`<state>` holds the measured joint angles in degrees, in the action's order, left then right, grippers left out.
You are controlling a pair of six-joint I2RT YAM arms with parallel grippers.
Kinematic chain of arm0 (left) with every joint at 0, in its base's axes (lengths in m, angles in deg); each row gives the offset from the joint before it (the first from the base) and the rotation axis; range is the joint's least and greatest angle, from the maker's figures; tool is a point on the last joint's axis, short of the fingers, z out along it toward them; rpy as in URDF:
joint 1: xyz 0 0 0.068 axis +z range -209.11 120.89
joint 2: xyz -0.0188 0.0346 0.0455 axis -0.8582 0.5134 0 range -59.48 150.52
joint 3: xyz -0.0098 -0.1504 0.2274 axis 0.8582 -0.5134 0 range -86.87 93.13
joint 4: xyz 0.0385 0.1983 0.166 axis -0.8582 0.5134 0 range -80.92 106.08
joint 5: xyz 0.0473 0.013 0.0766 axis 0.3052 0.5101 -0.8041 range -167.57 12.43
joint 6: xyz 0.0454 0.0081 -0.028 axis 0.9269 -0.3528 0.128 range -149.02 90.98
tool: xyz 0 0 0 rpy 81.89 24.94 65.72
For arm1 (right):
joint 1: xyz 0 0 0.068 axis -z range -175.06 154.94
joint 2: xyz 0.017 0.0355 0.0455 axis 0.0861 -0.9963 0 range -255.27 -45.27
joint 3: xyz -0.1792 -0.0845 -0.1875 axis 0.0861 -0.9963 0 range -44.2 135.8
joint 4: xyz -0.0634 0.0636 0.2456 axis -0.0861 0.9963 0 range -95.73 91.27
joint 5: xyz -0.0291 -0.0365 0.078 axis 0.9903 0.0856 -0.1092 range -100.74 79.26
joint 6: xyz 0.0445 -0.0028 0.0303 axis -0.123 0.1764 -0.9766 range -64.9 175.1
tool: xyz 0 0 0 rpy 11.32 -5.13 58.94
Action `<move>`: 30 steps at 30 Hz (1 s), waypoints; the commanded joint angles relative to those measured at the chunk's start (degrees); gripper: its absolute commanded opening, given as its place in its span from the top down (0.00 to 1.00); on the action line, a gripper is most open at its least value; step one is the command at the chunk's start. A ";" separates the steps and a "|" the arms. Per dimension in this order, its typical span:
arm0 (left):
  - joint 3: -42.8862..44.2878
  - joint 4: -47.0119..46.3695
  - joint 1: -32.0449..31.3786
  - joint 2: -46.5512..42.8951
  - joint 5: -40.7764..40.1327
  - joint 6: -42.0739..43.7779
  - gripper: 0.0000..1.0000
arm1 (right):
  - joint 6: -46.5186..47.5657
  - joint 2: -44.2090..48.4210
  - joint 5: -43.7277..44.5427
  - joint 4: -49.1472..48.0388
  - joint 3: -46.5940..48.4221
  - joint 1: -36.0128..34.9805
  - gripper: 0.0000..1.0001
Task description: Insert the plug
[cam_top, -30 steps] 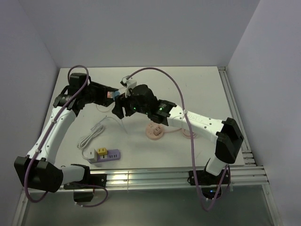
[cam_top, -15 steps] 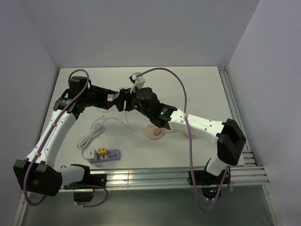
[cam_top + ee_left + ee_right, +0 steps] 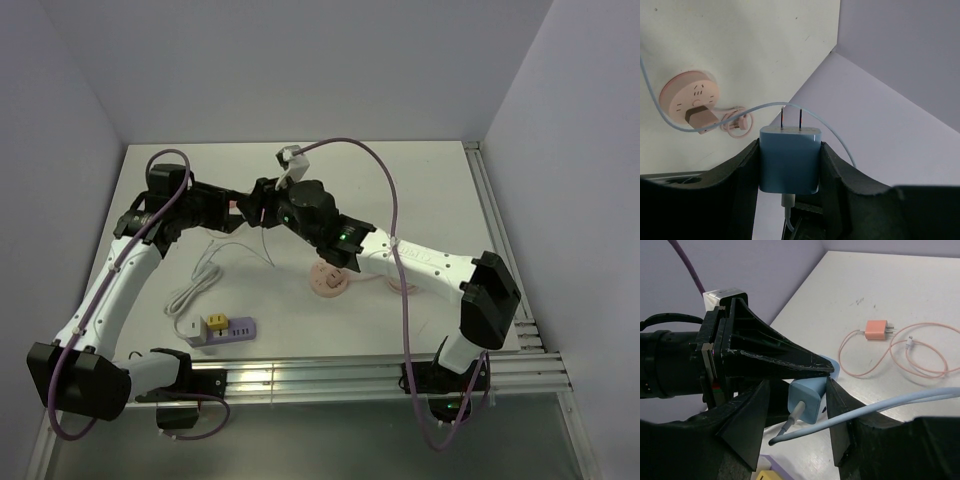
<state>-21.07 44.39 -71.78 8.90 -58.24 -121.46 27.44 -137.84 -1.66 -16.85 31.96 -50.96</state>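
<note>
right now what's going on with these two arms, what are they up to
The arms meet above the table, over its left half. The left claw grips a blue plug by its sides, prongs pointing away. The right claw straddles the same plug at its cable end, a gap showing on one side, so this looks like a handover. The power strip lies near the front edge; the plug is not in it yet.

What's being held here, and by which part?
The left pincer clamps the blue charger plug by its flat sides, prongs free. The right pincer only straddles its cable end.
</note>
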 commanded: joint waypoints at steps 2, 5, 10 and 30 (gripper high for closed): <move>-0.15 -3.23 -0.78 -2.02 0.79 -1.60 1.00 | -0.91 -1.99 0.59 1.26 4.34 -0.35 0.47; -0.23 -3.49 -0.87 -2.02 0.27 -1.86 1.00 | -0.82 -2.08 0.76 0.75 3.30 -0.61 0.47; -0.32 -3.75 -0.96 -2.02 -0.08 -1.95 1.00 | -0.47 -2.70 2.07 2.41 4.08 -1.32 0.43; -3.93 -9.82 -0.87 -3.08 1.33 2.17 0.54 | 1.38 -3.76 7.44 10.49 7.96 -2.20 1.00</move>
<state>-24.39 38.64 -72.43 6.87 -59.20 -122.40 27.18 -142.30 4.00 -7.62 37.58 -52.58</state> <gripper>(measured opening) 0.489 0.410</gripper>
